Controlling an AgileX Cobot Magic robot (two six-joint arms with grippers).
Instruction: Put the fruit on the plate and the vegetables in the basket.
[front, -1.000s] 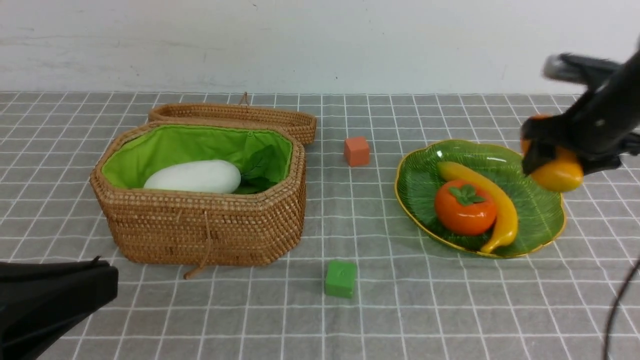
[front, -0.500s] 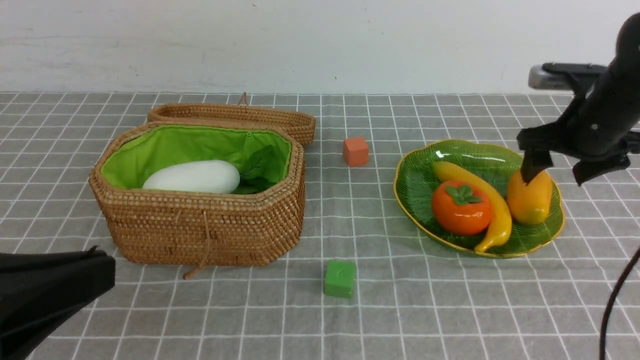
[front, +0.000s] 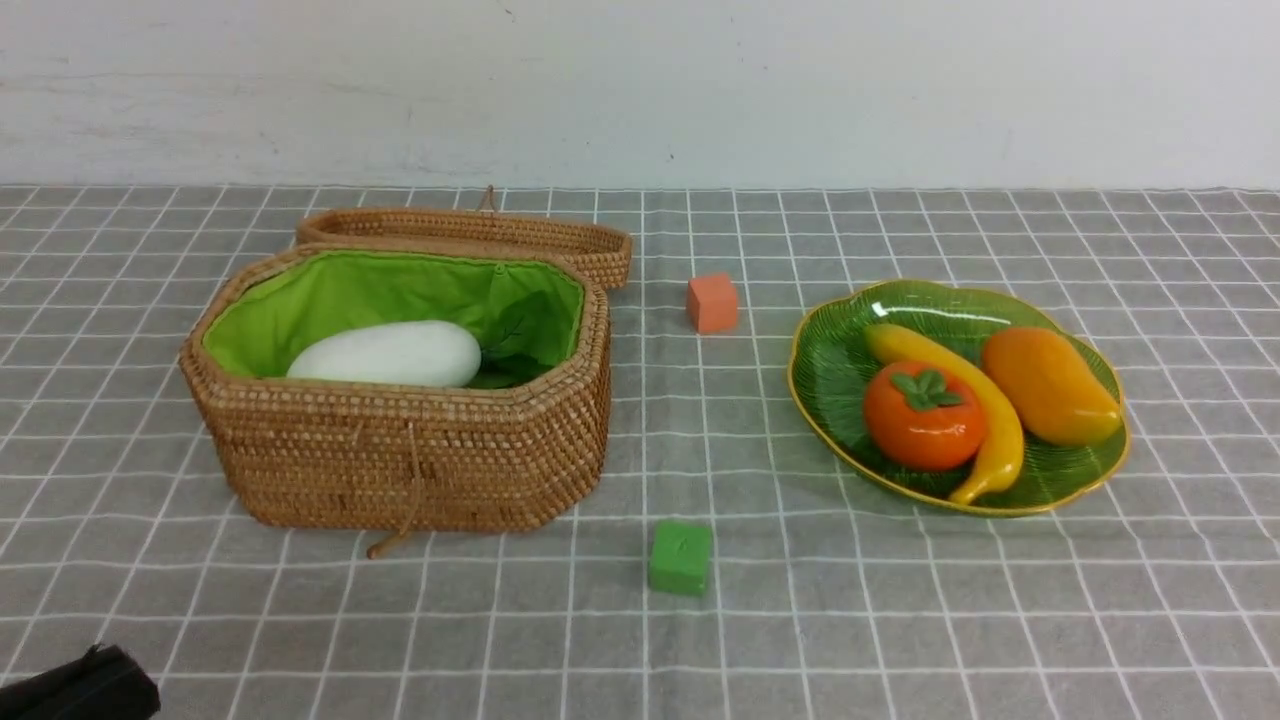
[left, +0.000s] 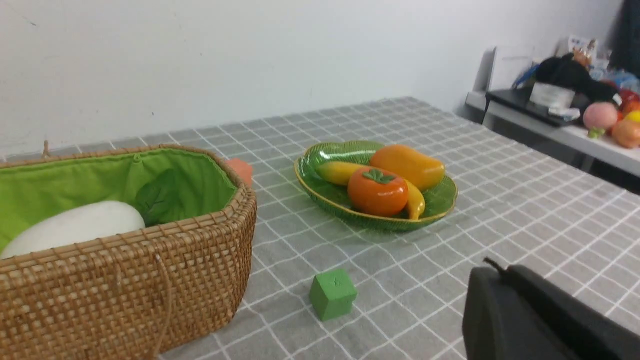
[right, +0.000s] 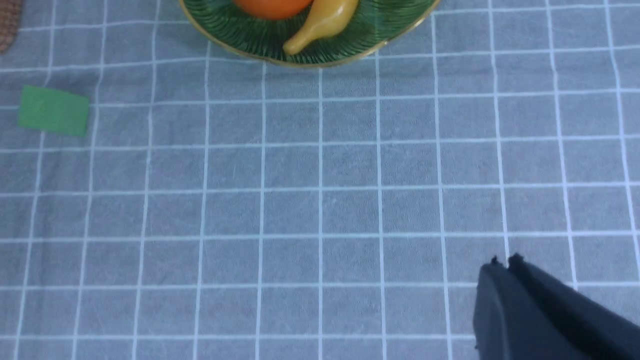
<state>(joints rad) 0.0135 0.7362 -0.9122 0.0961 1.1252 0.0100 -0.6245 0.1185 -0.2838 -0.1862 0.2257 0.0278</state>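
All three fruits lie on the green leaf-shaped plate (front: 1085, 475) at the right: a banana (front: 975, 405), a persimmon (front: 925, 415) and a mango (front: 1050, 385). A white radish (front: 385, 353) with dark leaves rests inside the wicker basket (front: 400, 450) at the left; other vegetables are hidden. My left gripper (left: 497, 270) is shut and empty, low at the near left, with only its tip (front: 95, 655) in the front view. Over bare cloth, short of the plate (right: 260, 42), my right gripper (right: 502, 262) is shut and empty; the front view does not show it.
The basket's lid (front: 470, 232) lies open behind it. An orange cube (front: 712, 302) sits between basket and plate, and a green cube (front: 681, 557) lies nearer the front. In the left wrist view a side table with clutter (left: 575, 95) stands beyond the table's right edge.
My right gripper let the mango go onto the plate, then drew back out of the front view and shut. The left gripper sank lower toward the near left corner.
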